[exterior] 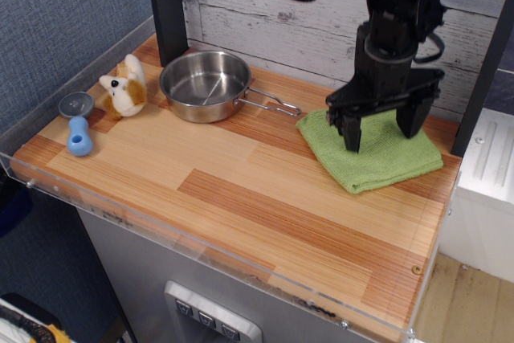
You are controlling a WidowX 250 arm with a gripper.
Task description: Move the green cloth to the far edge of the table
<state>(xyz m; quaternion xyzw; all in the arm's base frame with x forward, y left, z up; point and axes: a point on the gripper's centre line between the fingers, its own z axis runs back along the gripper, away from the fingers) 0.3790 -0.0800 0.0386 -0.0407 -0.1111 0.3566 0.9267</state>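
Observation:
The green cloth (371, 158) lies flat on the table (241, 198) at its right side, close to the back wall. My black gripper (381, 128) hangs just above the cloth with its two fingers spread wide and nothing between them. One finger (352, 134) is over the cloth's left part, the other (409, 118) over its back right part. The fingertips appear lifted off the fabric.
A steel pan (205, 84) with a wire handle stands at the back, left of the cloth. A stuffed toy animal (123, 90) and a blue and grey utensil (78, 122) lie at the left end. A black post (167, 6) rises behind the pan.

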